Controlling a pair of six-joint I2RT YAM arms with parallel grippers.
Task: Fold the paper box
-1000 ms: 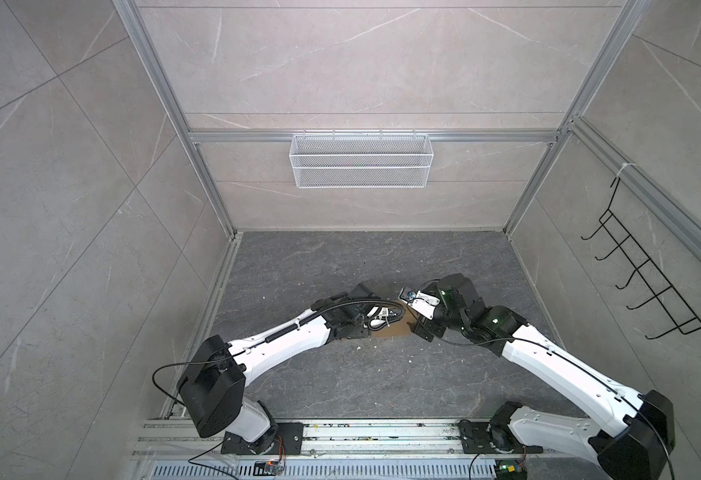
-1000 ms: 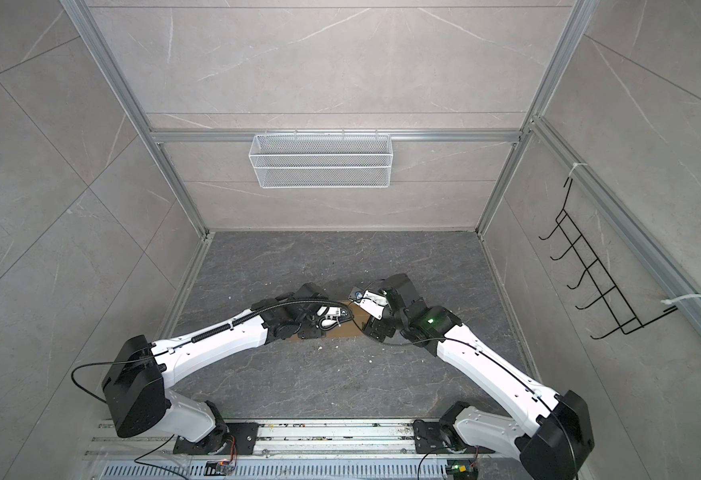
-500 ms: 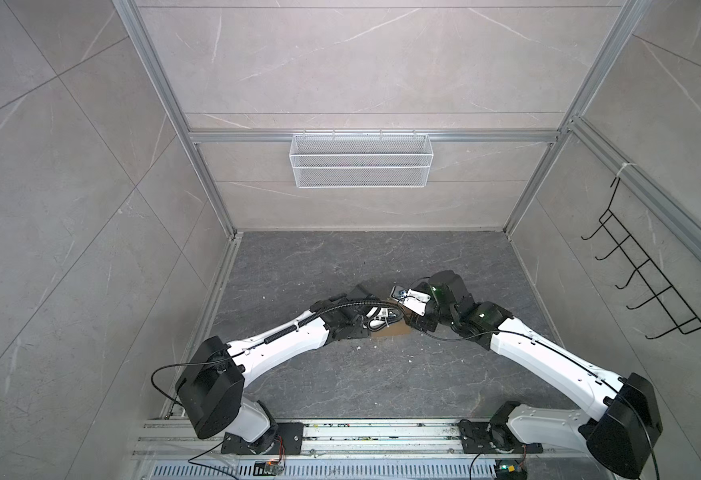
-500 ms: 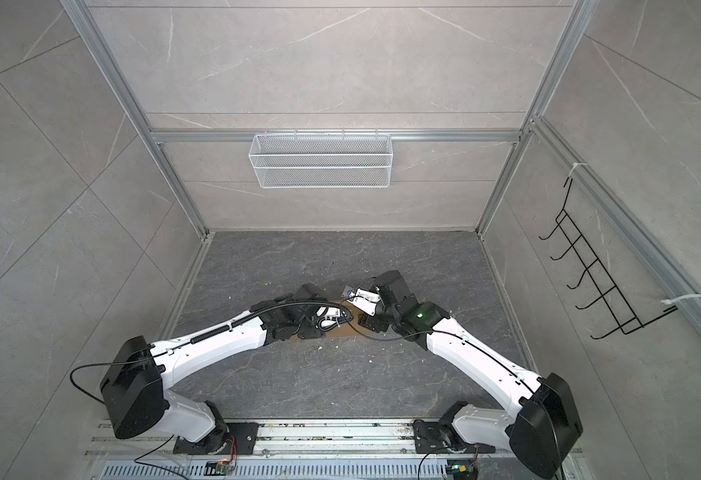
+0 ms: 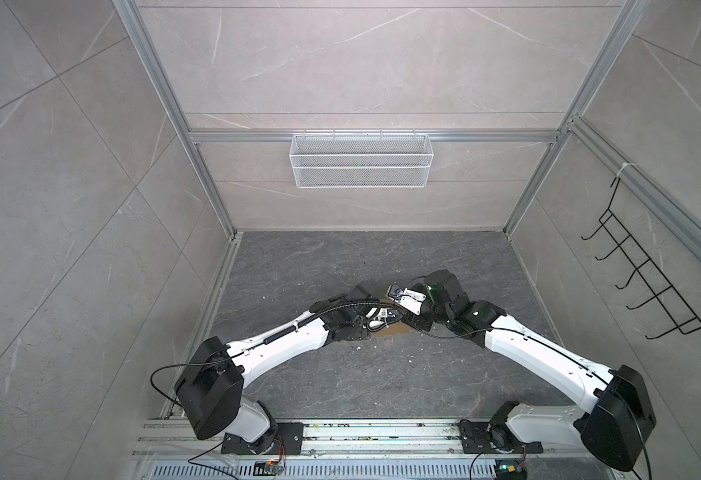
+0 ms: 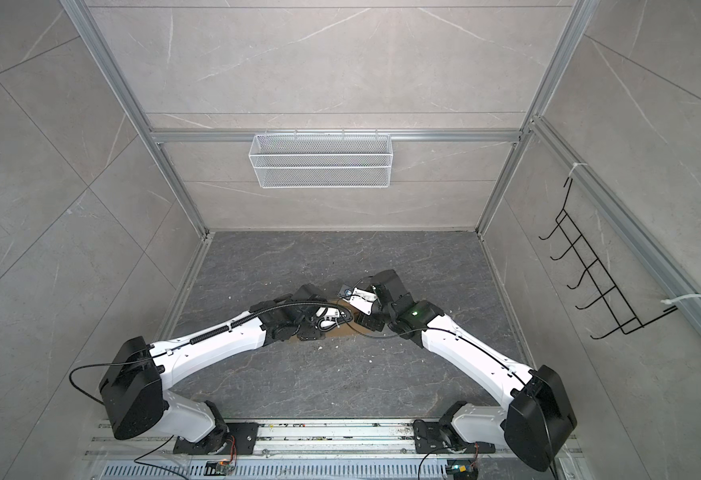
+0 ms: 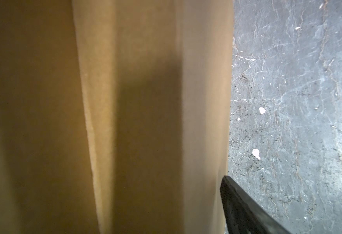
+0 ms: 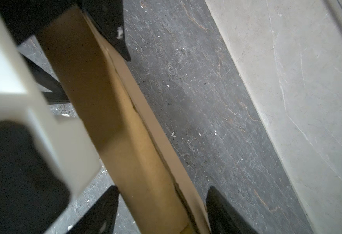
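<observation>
Cardboard wall of the paper box [image 8: 109, 121], at the middle of the tabletop [image 5: 319, 266], runs lengthwise between the spread jaws of our right gripper [image 8: 162, 190]; left gripper [image 5: 377, 321] faces it, grip state we cannot tell

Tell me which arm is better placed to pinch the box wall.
Right, likely: the right gripper already straddles the paper box wall, while the left wrist view shows only one finger.
</observation>
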